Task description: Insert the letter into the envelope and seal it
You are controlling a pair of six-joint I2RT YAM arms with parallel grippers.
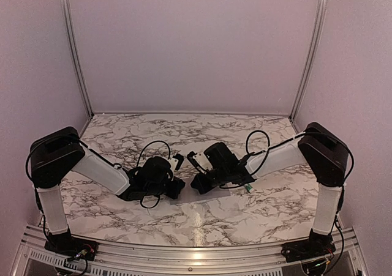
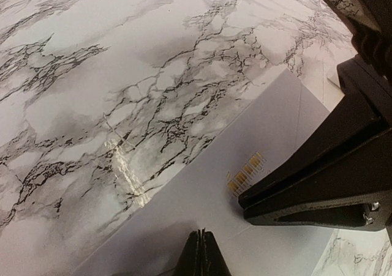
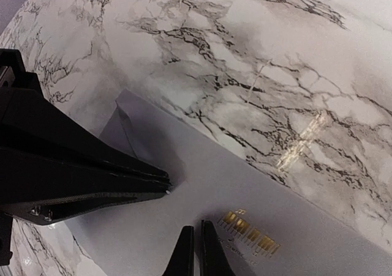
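The grey envelope (image 2: pixel 202 196) lies flat on the marble table, with a small gold print (image 2: pixel 246 173) on its face. My left gripper (image 2: pixel 201 251) is shut, its tips resting on the envelope's surface. My right gripper (image 3: pixel 197 242) is also shut, its tips down on the envelope (image 3: pixel 245 184) beside the gold print (image 3: pixel 251 232). The two grippers point at each other, close together over the paper, at mid-table: left gripper (image 1: pixel 179 188), right gripper (image 1: pixel 197 184). A fold edge of the envelope shows at its far corner (image 3: pixel 125 126). The letter does not show in any view.
A small green-white tube (image 1: pixel 248 188) lies on the marble table (image 1: pixel 122 135) just under the right arm. Black cables loop over both wrists. Side walls and aluminium posts bound the table at left, right and back.
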